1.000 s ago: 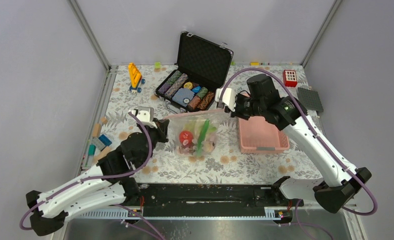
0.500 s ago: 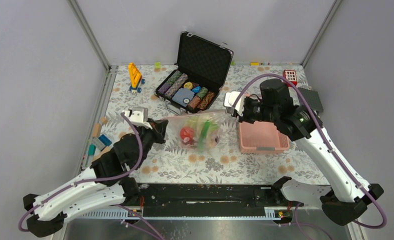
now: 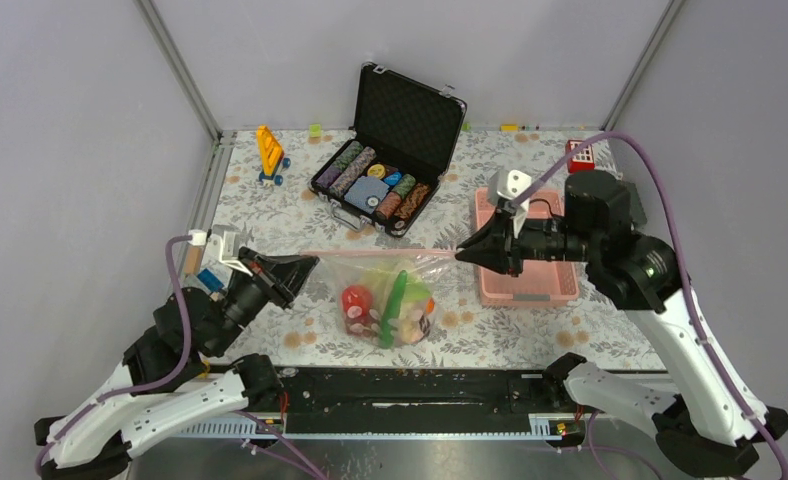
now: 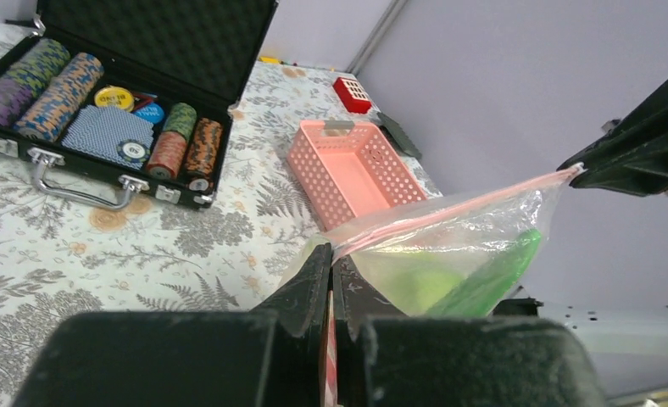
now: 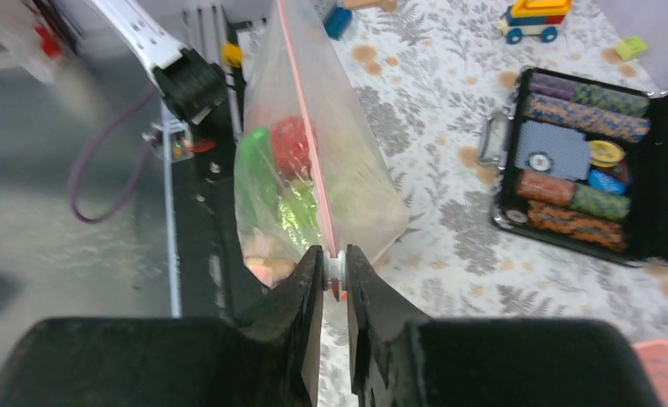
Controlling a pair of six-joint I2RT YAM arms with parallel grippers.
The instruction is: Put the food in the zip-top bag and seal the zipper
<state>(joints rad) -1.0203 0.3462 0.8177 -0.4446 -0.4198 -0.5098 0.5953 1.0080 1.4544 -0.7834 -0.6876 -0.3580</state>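
Observation:
The clear zip-top bag [image 3: 385, 290] hangs stretched between my two grippers, above the floral table. Its pink zipper [image 3: 385, 254] runs taut along the top. Inside lies the food: a red fruit [image 3: 355, 298], a long green vegetable [image 3: 394, 305] and pale pieces. My left gripper [image 3: 313, 262] is shut on the bag's left top corner [image 4: 331, 254]. My right gripper [image 3: 460, 253] is shut on the small white slider at the zipper's right end [image 5: 335, 259]. In the right wrist view the zipper [image 5: 301, 127] leads away, with the red fruit [image 5: 290, 144] behind the plastic.
An open black case of poker chips [image 3: 390, 150] stands at the back middle. A pink basket [image 3: 540, 280] sits under my right wrist. A yellow toy [image 3: 270, 152], a red toy [image 3: 579, 156] and loose blocks [image 3: 195, 275] lie near the table's edges.
Both arms drew apart and toward the near edge. The bag rose off the table and pulled taut, and my right gripper travelled upward and toward the near edge.

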